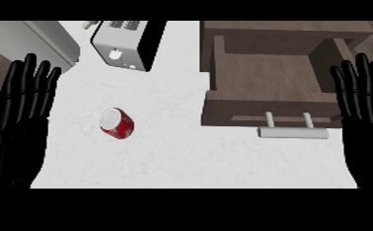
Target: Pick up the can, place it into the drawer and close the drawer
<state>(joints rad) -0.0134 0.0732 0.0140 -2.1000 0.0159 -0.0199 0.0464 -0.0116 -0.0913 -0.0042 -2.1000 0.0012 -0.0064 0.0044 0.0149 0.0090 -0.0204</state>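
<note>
Head view: a red cylindrical metal can (pixel 116 123) with a silver top stands upright on the white counter (pixel 182 156), left of centre; its white markings cannot be read. To its right, well apart, stands a dark brown wooden drawer (pixel 270 77), pulled open, with a pale grey bar handle (pixel 293 132) on 2 posts at its front. Behind the can sits a silver and black toaster (pixel 124 45); no writing shows on it, only an apple-shaped logo and a small knob. The black left hand (pixel 22 101) rests at the left edge, fingers straight and up, holding nothing. The black right hand (pixel 355 94) rests likewise at the right edge, beside the drawer.
</note>
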